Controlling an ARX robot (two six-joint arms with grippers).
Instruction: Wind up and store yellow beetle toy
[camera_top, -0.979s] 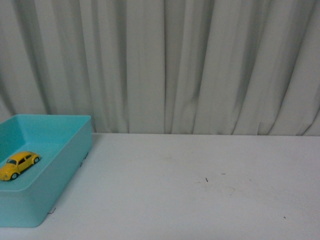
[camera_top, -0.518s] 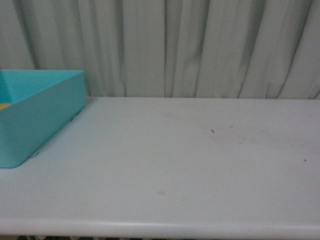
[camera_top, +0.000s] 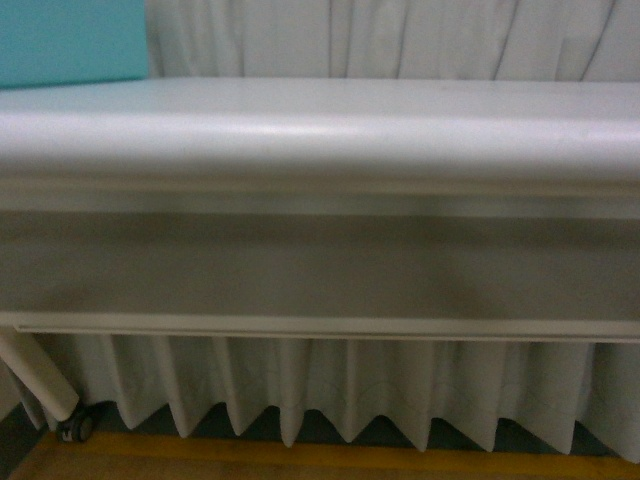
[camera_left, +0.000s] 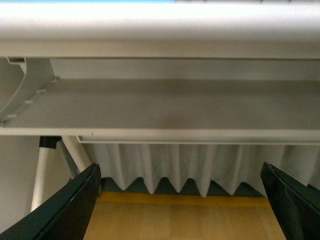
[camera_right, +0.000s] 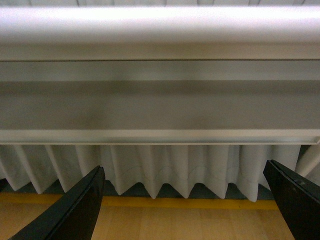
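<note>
A white table (camera_top: 320, 130) with a rounded front edge carried a teal bin (camera_top: 72, 42) at its far left.

Front and both wrist views set low, close, facing table edge (camera_top: 320, 135); curtain hem (camera_right: 160, 175) shared.

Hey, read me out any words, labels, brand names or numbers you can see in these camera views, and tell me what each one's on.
There is no readable text in any of the three views.
Turquoise bin: plain wall, no label.
Table edge: bare, no markings.
Curtain: plain fabric.
Left gripper and right gripper: dark fingers, nothing printed on them.
The yellow beetle toy is not in view, so nothing can be read from it.
</note>
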